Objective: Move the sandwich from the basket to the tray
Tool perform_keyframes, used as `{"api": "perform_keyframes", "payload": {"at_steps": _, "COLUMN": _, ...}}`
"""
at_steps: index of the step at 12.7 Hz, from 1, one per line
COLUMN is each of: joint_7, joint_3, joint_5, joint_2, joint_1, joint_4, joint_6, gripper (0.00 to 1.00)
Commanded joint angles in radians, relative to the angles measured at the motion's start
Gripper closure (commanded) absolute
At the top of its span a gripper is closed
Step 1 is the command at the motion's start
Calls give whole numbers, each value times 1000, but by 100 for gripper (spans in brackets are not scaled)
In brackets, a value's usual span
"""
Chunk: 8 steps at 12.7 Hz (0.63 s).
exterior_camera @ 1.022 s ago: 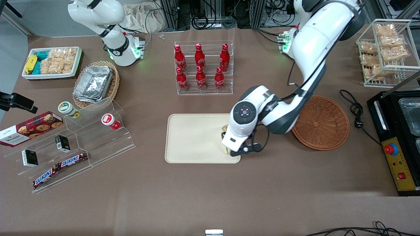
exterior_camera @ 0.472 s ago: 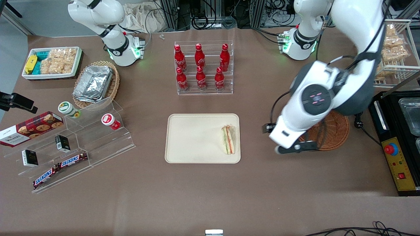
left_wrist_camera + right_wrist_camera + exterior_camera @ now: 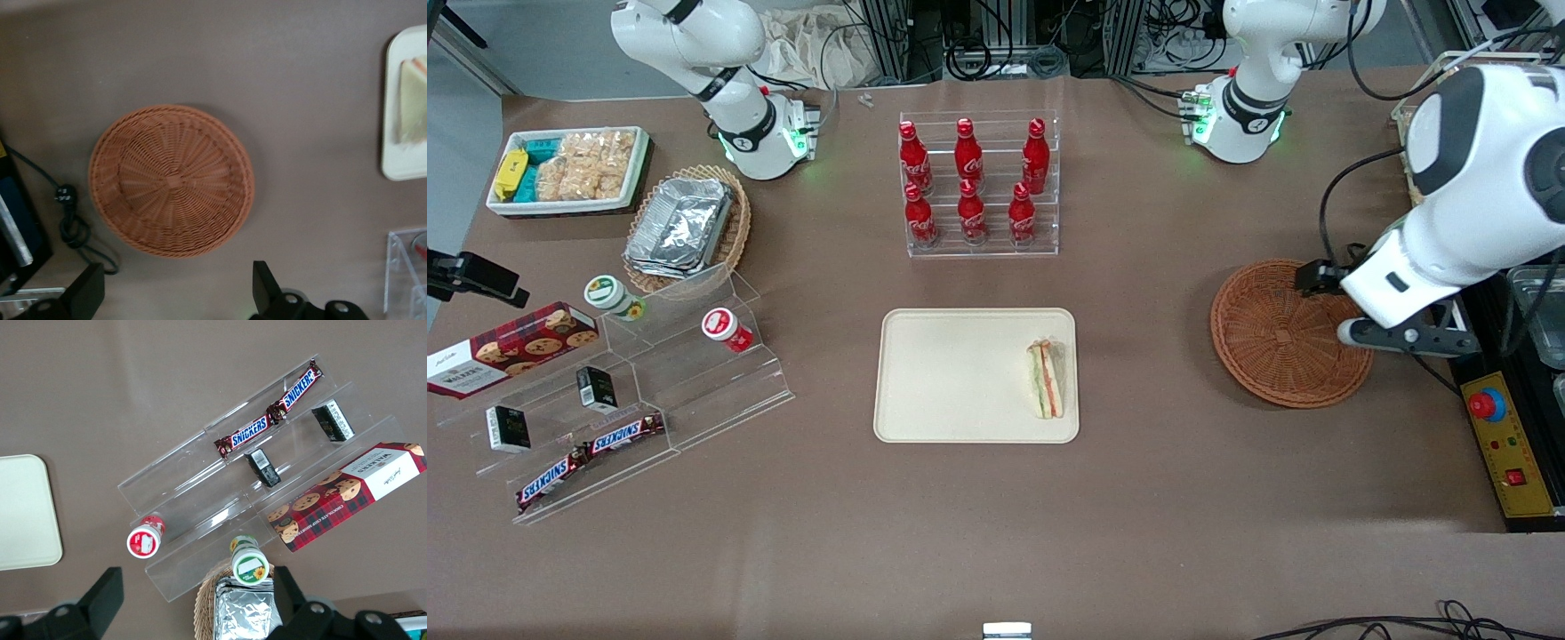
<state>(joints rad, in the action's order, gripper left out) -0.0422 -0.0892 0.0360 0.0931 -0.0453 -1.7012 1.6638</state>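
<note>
The sandwich (image 3: 1047,378) lies on the cream tray (image 3: 960,373), on its end toward the working arm, layers showing. Nothing is in the round reddish-brown basket (image 3: 1285,333), which sits on the table toward the working arm's end. My left gripper (image 3: 1396,340) hangs high above the basket's rim on the working arm's side, well away from the tray. In the left wrist view the black fingers (image 3: 90,290) stand wide apart with nothing between them, so the gripper (image 3: 175,293) is open above the basket (image 3: 172,180). The tray (image 3: 393,170) and sandwich (image 3: 413,100) show at that view's edge.
A rack of red cola bottles (image 3: 978,182) stands farther from the camera than the tray. A black appliance with a red button (image 3: 1503,400) and a black cable (image 3: 1392,302) lie beside the basket. An acrylic snack stand (image 3: 649,391) sits toward the parked arm's end.
The gripper let go of the sandwich on the tray, lifted, and swung away over the basket toward the working arm's end. The sandwich stays put on the tray.
</note>
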Motion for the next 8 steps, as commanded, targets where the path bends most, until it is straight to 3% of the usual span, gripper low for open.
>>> {"api": "perform_keyframes", "payload": {"at_steps": 1, "joint_7": -56, "joint_3": 3, "joint_5": 19, "joint_2": -1, "joint_1": 7, "joint_4": 18, "joint_6": -30, "gripper": 0}}
{"api": "perform_keyframes", "payload": {"at_steps": 5, "joint_7": -80, "joint_3": 2, "joint_5": 28, "joint_2": 33, "joint_1": 37, "joint_4": 107, "joint_6": -94, "gripper": 0}}
{"api": "perform_keyframes", "payload": {"at_steps": 8, "joint_7": -214, "joint_3": 0, "joint_5": 15, "joint_2": 48, "joint_1": 107, "joint_4": 141, "joint_6": -122, "gripper": 0}}
